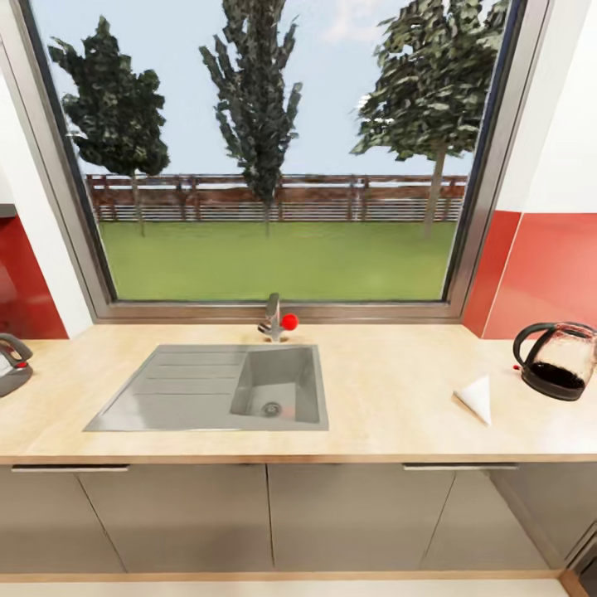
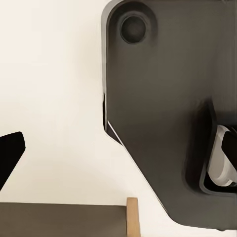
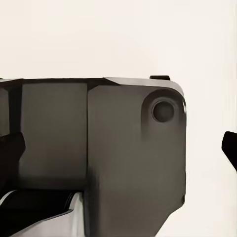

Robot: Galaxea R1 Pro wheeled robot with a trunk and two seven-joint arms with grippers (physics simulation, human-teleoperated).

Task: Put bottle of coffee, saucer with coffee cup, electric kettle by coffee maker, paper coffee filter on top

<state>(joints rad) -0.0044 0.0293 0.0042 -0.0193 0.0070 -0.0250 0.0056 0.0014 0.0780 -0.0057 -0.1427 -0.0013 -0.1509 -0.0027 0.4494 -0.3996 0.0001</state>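
Beige countertop (image 1: 381, 390) with grey inset sink (image 1: 215, 388) under a window, electric kettle (image 1: 558, 361) at far right, paper coffee filter (image 1: 477, 398) just beside it, finger spread of both grippers impossible to tell.

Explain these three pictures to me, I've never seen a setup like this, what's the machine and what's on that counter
These are simulator renders from a wheeled two-armed robot. The big picture comes from its head camera, facing a kitchen countertop under a window. On it: an inset sink with a tap, a white paper coffee filter, and the glass electric kettle at the right edge. A dark appliance peeks in at the left edge; I can't tell what it is. The two small pictures come from wrist cameras and mostly show the robot's own dark body. Nothing appears held.
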